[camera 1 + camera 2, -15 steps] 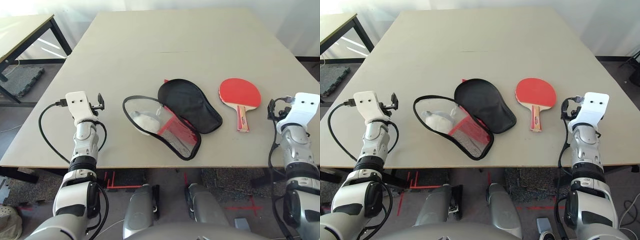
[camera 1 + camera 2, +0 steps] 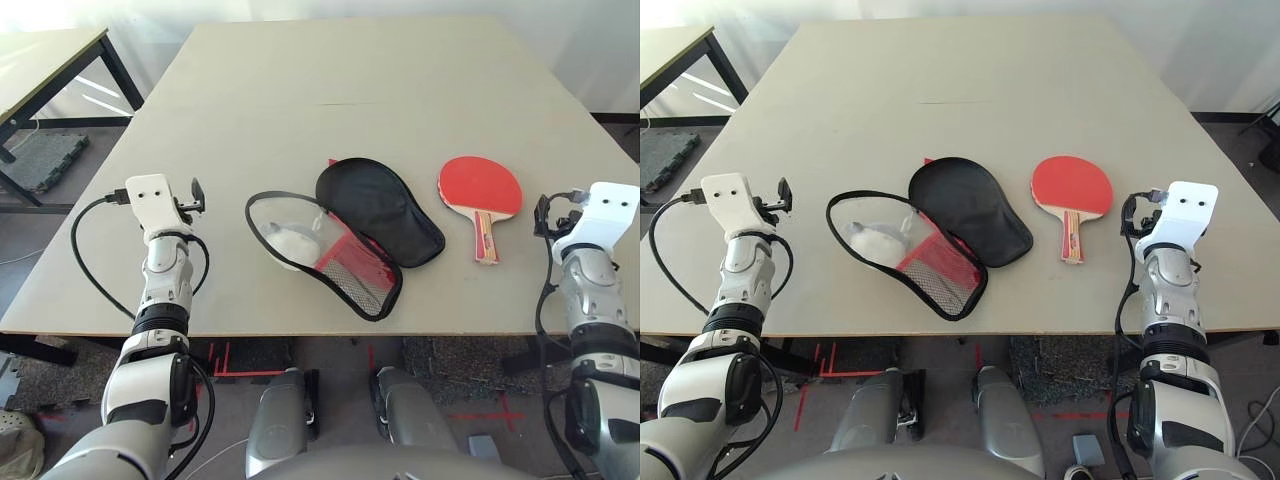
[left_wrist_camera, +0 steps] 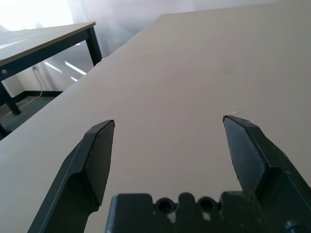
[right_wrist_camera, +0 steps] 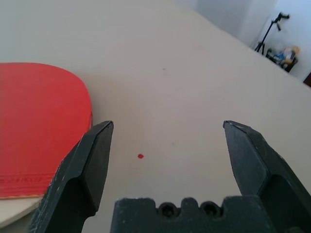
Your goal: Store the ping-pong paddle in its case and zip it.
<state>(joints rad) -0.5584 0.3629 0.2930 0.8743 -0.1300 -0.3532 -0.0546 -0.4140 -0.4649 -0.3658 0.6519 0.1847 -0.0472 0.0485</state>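
The ping-pong paddle (image 2: 480,186) lies flat on the table right of centre, red blade away from me and its wooden handle (image 2: 485,238) pointing toward the front edge. The case (image 2: 380,210) lies unzipped at the centre, with its black half spread open and its red mesh front (image 2: 350,265) nearer me. My left gripper (image 3: 167,124) hovers open over bare table left of the case. Just right of the paddle's blade (image 4: 34,126), my right gripper (image 4: 167,125) hangs open with nothing between its fingers.
A clear plastic bag of white balls sits inside the open case. A second table (image 2: 50,60) stands off to the far left. The table's front edge (image 2: 300,328) runs close to both forearms. Bare tabletop stretches behind the case and paddle.
My left arm has shifted slightly to the left and away from the case. The right arm, the paddle and the case stay where they were.
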